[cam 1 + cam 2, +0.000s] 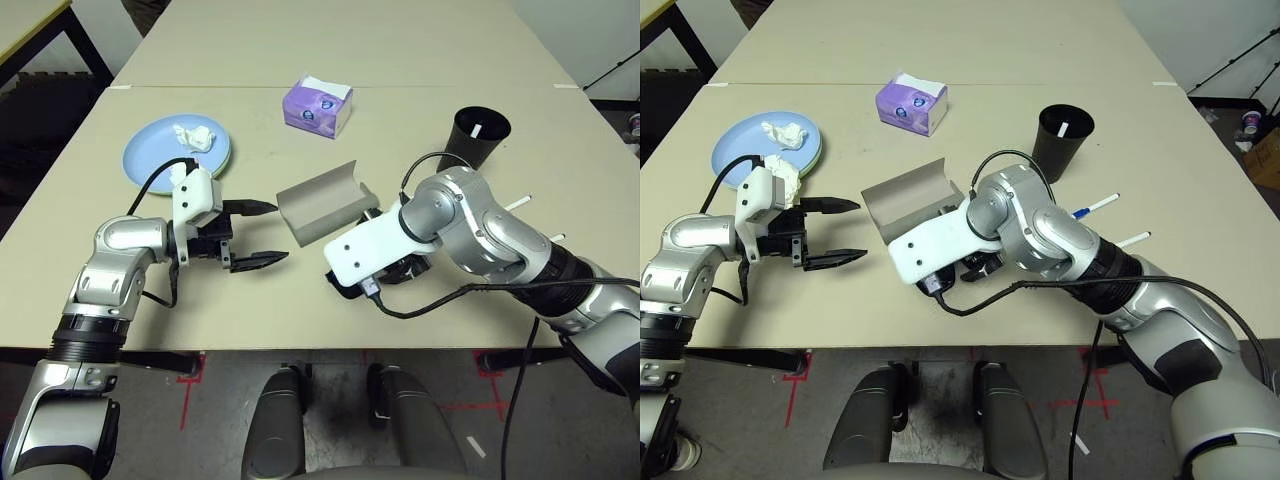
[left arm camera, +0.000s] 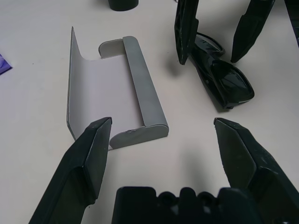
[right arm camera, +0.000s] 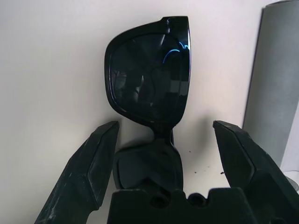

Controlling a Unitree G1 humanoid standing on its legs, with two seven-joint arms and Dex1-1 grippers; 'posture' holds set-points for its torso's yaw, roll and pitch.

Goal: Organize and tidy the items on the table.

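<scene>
The right fingers (image 3: 166, 133) stood apart astride the black sunglasses (image 3: 147, 77), near the surface's (image 1: 390, 130) front edge; the left fingers (image 2: 161, 128) were also apart.

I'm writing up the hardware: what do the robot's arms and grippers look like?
Silver metal arms with black ribbed bands, white plastic wrist covers and loose black cables. The left gripper and right gripper each have two matte black, tapered fingers.

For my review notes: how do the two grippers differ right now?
The left gripper is beside the open glasses case, with only tabletop between its fingers; the right gripper has the sunglasses between its fingers. The left gripper is nearer the plates than the right gripper. Both stand open.
</scene>
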